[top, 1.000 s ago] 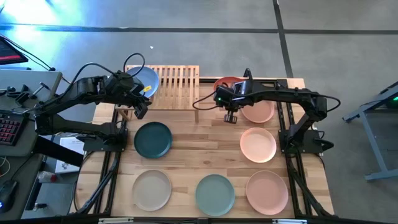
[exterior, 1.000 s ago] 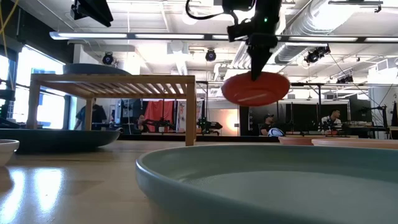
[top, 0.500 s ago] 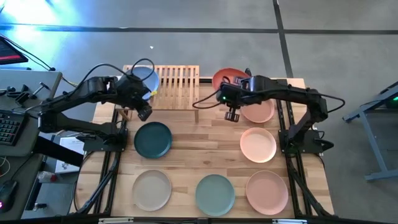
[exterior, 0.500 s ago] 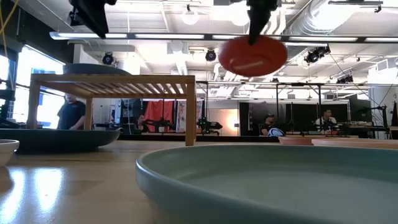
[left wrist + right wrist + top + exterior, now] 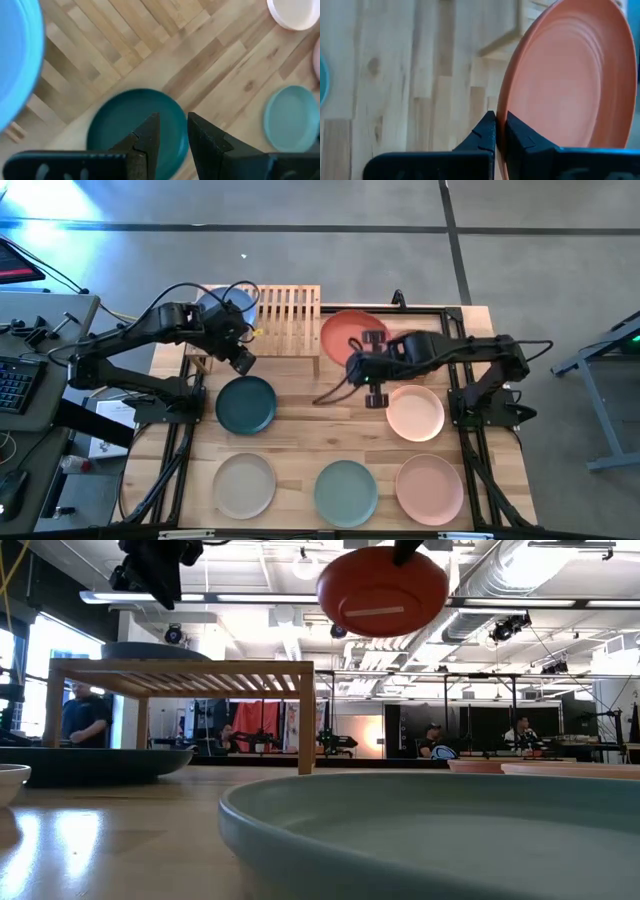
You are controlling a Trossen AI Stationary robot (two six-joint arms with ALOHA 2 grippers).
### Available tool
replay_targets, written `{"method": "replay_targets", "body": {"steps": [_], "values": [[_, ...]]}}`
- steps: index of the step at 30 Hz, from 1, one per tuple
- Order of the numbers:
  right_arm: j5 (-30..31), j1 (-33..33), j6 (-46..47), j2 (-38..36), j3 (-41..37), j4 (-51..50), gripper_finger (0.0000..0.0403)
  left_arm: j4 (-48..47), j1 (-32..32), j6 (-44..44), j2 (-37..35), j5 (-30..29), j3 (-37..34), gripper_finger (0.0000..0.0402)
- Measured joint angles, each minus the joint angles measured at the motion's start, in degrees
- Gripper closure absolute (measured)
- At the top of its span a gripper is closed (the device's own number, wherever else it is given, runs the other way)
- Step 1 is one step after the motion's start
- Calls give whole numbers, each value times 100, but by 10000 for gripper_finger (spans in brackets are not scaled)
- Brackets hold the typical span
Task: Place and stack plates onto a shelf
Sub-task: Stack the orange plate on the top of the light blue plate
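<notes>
Overhead, the round terracotta red plate (image 5: 347, 333) hung in the air just beside the right end of the low rack of light wooden slats (image 5: 287, 318), the shelf, held by its rim in the right claw (image 5: 371, 375), whose two dark fingers (image 5: 490, 131) were pinched tight on the plate's edge. From worktop height the red plate (image 5: 383, 590) showed its underside, well above the level of the shelf top (image 5: 180, 670). A round blue plate (image 5: 226, 304) lay on the shelf's left end, partly hidden under the left arm. The left claw (image 5: 241, 360) hovered off the shelf's front left corner, above the far edge of the round dark teal plate (image 5: 246, 404) on the wooden worktop (image 5: 330, 430); its fingers (image 5: 149, 136) stood a little apart with nothing between them. Farther out on the worktop lay a peach-pink plate (image 5: 415, 411) just in front of the right claw, with another plate beside the right arm mostly covered by it. Along the near edge sat a beige plate (image 5: 244, 485), a sage green plate (image 5: 346, 492) and another peach-pink plate (image 5: 430, 489). People (image 5: 84, 716) stood in the room beyond.
</notes>
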Motion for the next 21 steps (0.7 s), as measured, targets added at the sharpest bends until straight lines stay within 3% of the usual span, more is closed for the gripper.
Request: {"method": "replay_targets", "body": {"steps": [7,12,21], "values": [[-4,332,-1156,295,-2,92,403,210,-4,-697,24,461,0,316],[-115,452,-1829,448,-4,229,403,599,-2,-1338,29,554,0,316],[-284,535,-2710,518,-11,491,403,1116,-9,-1679,240,558,0,316]]}}
